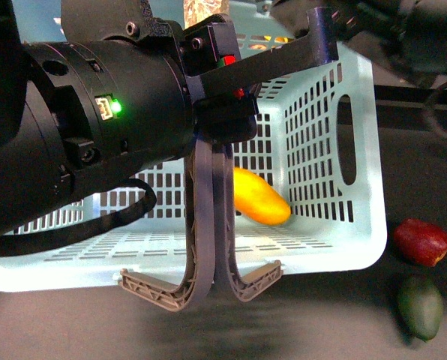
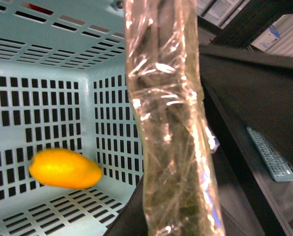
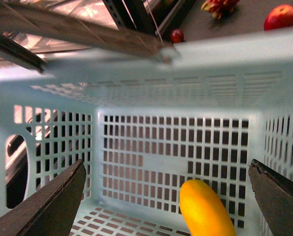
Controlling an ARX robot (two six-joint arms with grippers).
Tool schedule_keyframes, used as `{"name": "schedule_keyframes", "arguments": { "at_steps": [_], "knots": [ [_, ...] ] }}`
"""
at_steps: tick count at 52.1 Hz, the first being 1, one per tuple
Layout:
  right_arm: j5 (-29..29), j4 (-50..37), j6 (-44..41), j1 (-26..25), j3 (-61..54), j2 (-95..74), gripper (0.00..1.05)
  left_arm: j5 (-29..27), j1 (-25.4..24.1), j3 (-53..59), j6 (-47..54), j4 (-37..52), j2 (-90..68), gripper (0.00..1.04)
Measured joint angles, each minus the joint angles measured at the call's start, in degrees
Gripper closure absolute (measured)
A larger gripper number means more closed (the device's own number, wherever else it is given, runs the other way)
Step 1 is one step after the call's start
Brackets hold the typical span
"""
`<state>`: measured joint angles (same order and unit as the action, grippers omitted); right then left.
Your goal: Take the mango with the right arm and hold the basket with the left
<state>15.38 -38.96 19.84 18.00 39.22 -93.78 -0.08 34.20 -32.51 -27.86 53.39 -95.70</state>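
The pale turquoise basket (image 1: 336, 247) fills the middle of the front view, its two grey ribbed handles (image 1: 208, 225) hanging down in front. My left gripper (image 1: 238, 94), on the bulky black arm with the green light, is shut on the film-wrapped tops of the handles. The basket's film-wrapped handle (image 2: 168, 123) crosses the left wrist view. The yellow-orange mango (image 1: 261, 196) lies inside the basket near the back wall, also visible as the mango (image 2: 65, 168) and the mango (image 3: 205, 209). My right gripper (image 3: 166, 167) is open above the basket, the mango showing between its fingers (image 3: 53, 204).
A dark red fruit (image 1: 422, 241) and a dark green oval fruit (image 1: 420, 306) lie on the dark table to the right of the basket. Beyond the basket rim (image 3: 220, 54) are a red round fruit (image 3: 282, 17) and a small dark red fruit (image 3: 177, 35).
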Motion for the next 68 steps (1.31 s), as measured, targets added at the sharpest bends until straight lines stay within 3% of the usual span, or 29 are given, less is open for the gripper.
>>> {"name": "schedule_keyframes", "arguments": {
  "at_steps": [11,26,31,51,56,59,68],
  "knots": [
    [-1.55,5.53,0.52,-5.42,-9.05,18.43,0.08,-0.17,-0.04,0.07,-0.17,0.00,0.04,0.99],
    [-6.03,20.83,0.20,-13.29,-21.90,45.57,0.08,0.09,0.04,0.07,-0.22,0.00,0.04,0.99],
    [-7.37,24.57,-0.07,-13.84,-24.04,51.01,0.08,0.09,0.04,0.07,-0.22,0.00,0.04,0.99],
    [-7.67,24.70,-0.17,-13.90,-24.33,52.41,0.08,0.07,0.02,0.07,-0.17,0.00,0.04,0.99],
    [-17.07,13.79,-7.34,-12.59,-28.13,52.28,0.20,0.11,0.04,0.07,-0.17,0.00,0.04,0.99],
    [-19.71,9.60,-11.13,-12.68,-30.05,53.05,0.28,0.15,0.04,0.07,-0.22,0.00,0.04,0.99],
    [-15.69,9.25,-17.64,-16.90,-32.83,57.42,0.54,0.00,0.00,0.07,-0.13,0.00,0.04,0.99]
  ]
}}
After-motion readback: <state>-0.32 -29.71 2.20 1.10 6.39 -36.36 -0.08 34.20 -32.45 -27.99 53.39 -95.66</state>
